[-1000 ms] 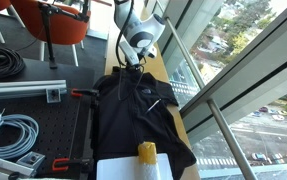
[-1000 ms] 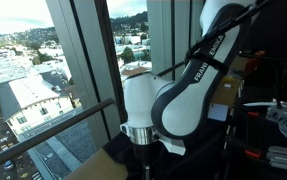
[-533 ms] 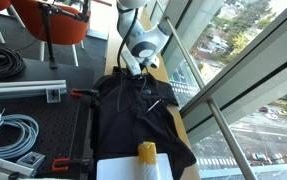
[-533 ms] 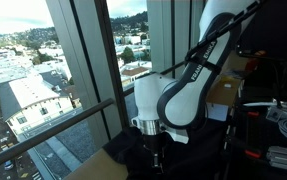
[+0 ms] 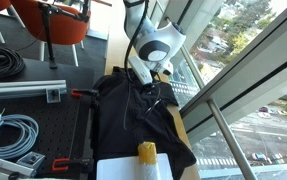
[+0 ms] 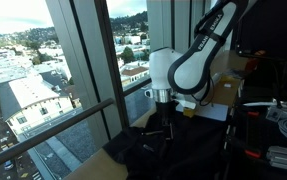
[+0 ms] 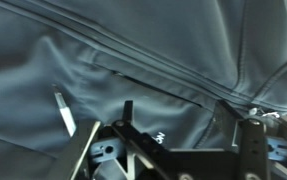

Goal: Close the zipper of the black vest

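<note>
Hand (image 5: pixel 150 87) has risen and is opening above the black vest (image 5: pixel 133 125).

Daylight comes through tall windows (image 6: pixel 28 70) overlooking city rooftops; orange chairs (image 5: pixel 61 27) stand at the back

Black vest (image 5: pixel 133 120): one. Silvery pull tab (image 7: pixel 63 112), wrist view: one. Robot arm (image 5: pixel 148 40): one. Orange chairs (image 5: pixel 58 28): two, the second cut off at the frame edge. Coil of black cable (image 5: pixel 1 62): one. Grey coiled hose (image 5: pixel 8 135): one. Red clamp handles (image 5: pixel 80 95): two. Yellow object (image 5: pixel 146 152), kind unclear: one.
</note>
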Robot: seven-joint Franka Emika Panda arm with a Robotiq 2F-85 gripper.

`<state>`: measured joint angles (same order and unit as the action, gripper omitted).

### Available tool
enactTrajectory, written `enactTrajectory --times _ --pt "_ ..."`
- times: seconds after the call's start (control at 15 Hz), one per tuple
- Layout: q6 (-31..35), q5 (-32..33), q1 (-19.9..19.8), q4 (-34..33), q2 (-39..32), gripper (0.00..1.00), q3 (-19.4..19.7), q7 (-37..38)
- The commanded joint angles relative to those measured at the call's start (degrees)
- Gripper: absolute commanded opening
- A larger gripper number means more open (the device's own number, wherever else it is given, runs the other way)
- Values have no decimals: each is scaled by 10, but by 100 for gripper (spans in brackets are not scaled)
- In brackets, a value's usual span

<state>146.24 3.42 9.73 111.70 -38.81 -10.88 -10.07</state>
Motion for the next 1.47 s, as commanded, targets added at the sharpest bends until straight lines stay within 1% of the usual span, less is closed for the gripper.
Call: enactTrajectory --times 0.0,0.2,0.33,0.47,0.67,0.87,1.13,1.4 --pt "5 13 -55 86 91 100 22 -48" --pt "-19 0 -109 98 136 100 28 -106" --pt "-41 -15 -139 90 166 100 24 -139" --pt "-62 -27 -151 77 189 100 23 -158" --pt "-90 -50 -141 75 231 100 18 -162" --pt "-115 -71 -122 95 276 100 13 -155" --pt "-150 -59 -96 90 301 100 25 -132" --pt "-174 -51 -93 94 328 100 35 -125"
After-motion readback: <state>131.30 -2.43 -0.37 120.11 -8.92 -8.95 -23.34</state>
